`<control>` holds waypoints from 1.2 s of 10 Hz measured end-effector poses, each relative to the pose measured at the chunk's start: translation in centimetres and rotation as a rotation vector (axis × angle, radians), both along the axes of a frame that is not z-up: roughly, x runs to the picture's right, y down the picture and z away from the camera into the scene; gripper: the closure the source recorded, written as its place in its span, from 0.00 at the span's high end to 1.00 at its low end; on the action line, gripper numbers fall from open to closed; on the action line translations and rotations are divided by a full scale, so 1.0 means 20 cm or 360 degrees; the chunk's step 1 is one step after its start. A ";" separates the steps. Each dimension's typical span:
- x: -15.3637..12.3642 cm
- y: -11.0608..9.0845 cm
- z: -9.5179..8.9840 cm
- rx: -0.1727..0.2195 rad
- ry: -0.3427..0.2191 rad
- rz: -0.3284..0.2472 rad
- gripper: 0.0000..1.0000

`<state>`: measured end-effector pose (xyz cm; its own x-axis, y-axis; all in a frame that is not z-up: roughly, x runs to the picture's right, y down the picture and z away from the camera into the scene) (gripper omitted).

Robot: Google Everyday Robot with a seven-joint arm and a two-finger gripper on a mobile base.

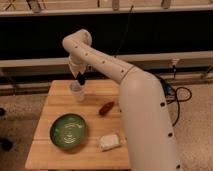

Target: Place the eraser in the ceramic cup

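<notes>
Dark panels and pale horizontal rails fill the wall behind a small wooden table [60, 150] standing on a speckled floor. A white arm [120, 75] rises from the lower right, bends at a rounded elbow near the top, and drops toward the table's far edge. Its gripper [81, 78] hangs just above the cup [77, 91], a pale, upright vessel near the back of the tabletop, left of centre. Something dark sits at the gripper's tip, right over the cup's mouth; it may be the eraser, but I cannot tell whether it is that or the fingertips themselves. Whether the jaws are apart or together cannot be told from this view. The tip appears to touch or nearly touch the cup's rim, though the exact contact is unclear.

On the near left of the table lies a green bowl [68, 131], round and shallow, well apart from the cup. A small reddish-brown object [106, 108] lies at a slant near the middle of the table, between the cup and the arm's thick lower section. A white, blocky object [109, 142] rests near the front edge, just beside the bowl's right side. Black cables [180, 97] loop on the floor at the right, behind the arm.
</notes>
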<state>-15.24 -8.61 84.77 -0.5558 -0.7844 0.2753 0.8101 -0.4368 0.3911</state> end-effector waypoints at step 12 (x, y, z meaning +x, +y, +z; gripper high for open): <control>-0.07 0.09 0.04 -0.0100 -0.0157 -0.0044 0.80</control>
